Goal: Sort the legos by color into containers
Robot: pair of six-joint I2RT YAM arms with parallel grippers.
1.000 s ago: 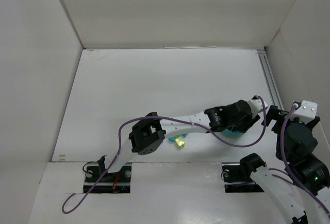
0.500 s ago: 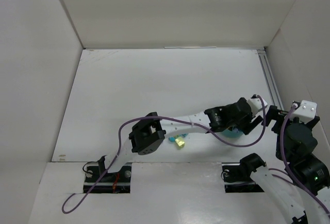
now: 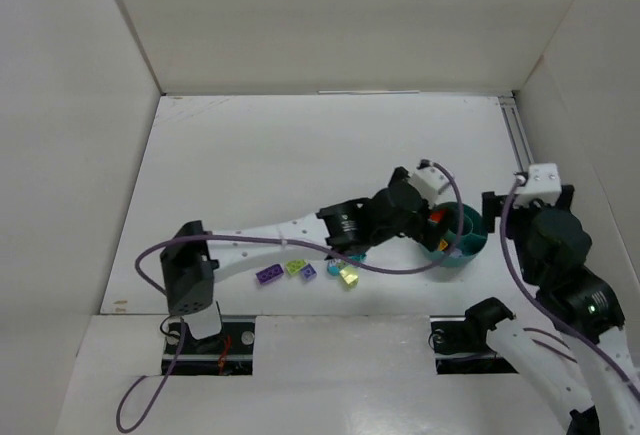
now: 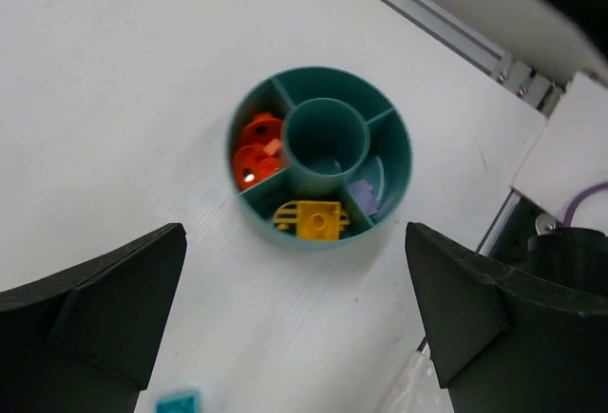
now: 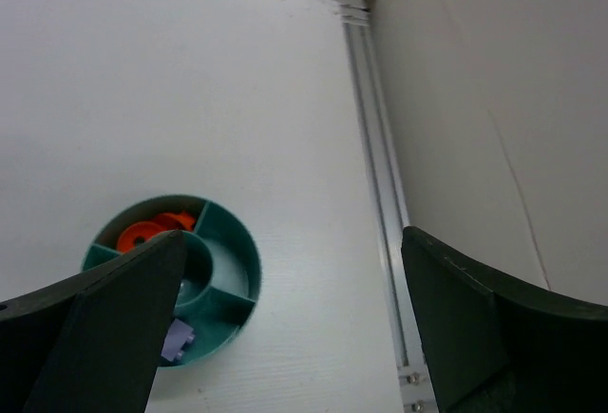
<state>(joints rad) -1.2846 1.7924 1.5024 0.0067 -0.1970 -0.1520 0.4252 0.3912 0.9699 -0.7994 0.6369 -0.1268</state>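
Pulls the left end effector (image 4: 294, 242) back from over the bowl (image 4: 323, 72), wide apart and empty. Shows sorted legos (image 4: 255, 152), orange, yellow, purple, in it just ahead. Leaves loose legos (image 3: 295, 268) on the worktop (image 3: 250, 175) behind, waiting.

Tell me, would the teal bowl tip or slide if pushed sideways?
The teal bowl looks low and wide, so it would probably slide on the smooth white table, not tip. Holding only a few small bricks, it is likely light.

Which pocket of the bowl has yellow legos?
The wedge of the teal bowl lowest in the left wrist view: yellow legos lie there, between the orange legos and a purple lego.
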